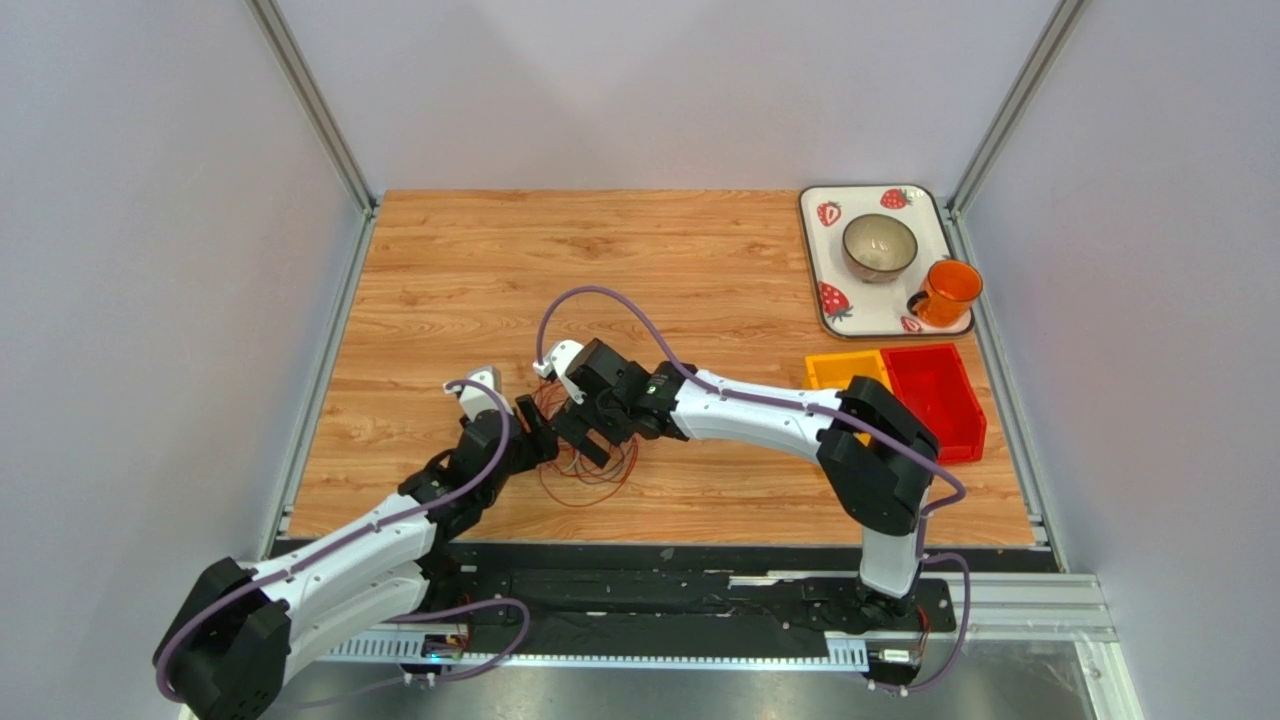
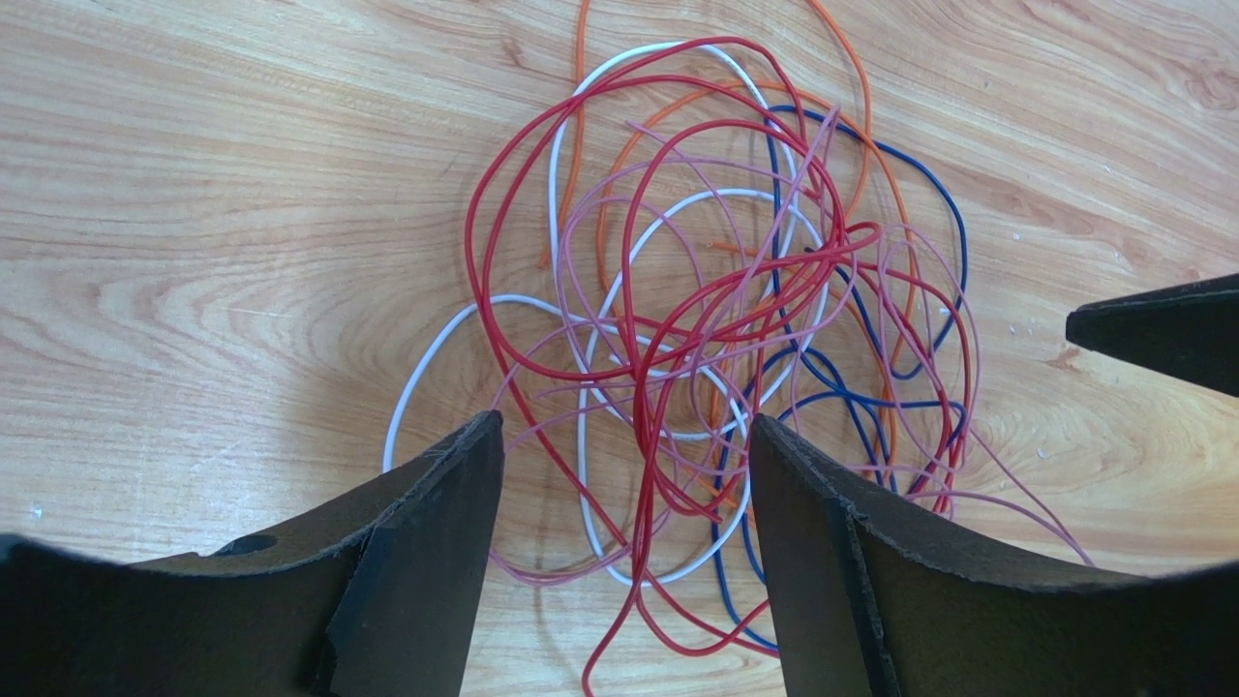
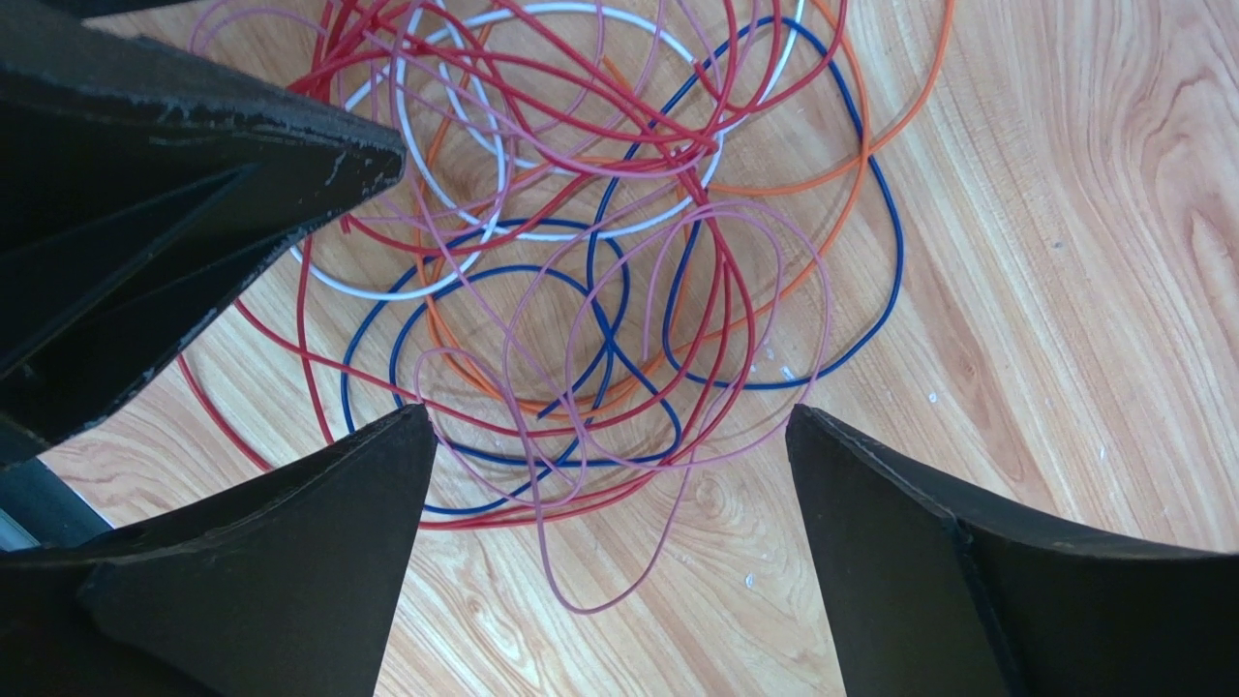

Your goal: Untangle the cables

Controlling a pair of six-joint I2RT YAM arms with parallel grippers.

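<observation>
The cables (image 1: 598, 474) lie in one tangled heap of thin red, white, orange, blue and pink loops on the wooden table, near its front middle. My left gripper (image 1: 538, 428) hangs over the heap's left side. In the left wrist view it (image 2: 623, 424) is open, and red and white strands of the cables (image 2: 684, 291) run loose between its fingers. My right gripper (image 1: 589, 435) hovers over the heap from the right. It (image 3: 611, 414) is open above pink and red loops of the cables (image 3: 582, 276), holding nothing. The two grippers stand close together.
A strawberry-patterned tray (image 1: 864, 311) at the back right carries a bowl (image 1: 879, 245) and an orange cup (image 1: 947, 290). A yellow bin (image 1: 842, 371) and a red bin (image 1: 935, 393) sit by the right arm. Metal frame posts border the table.
</observation>
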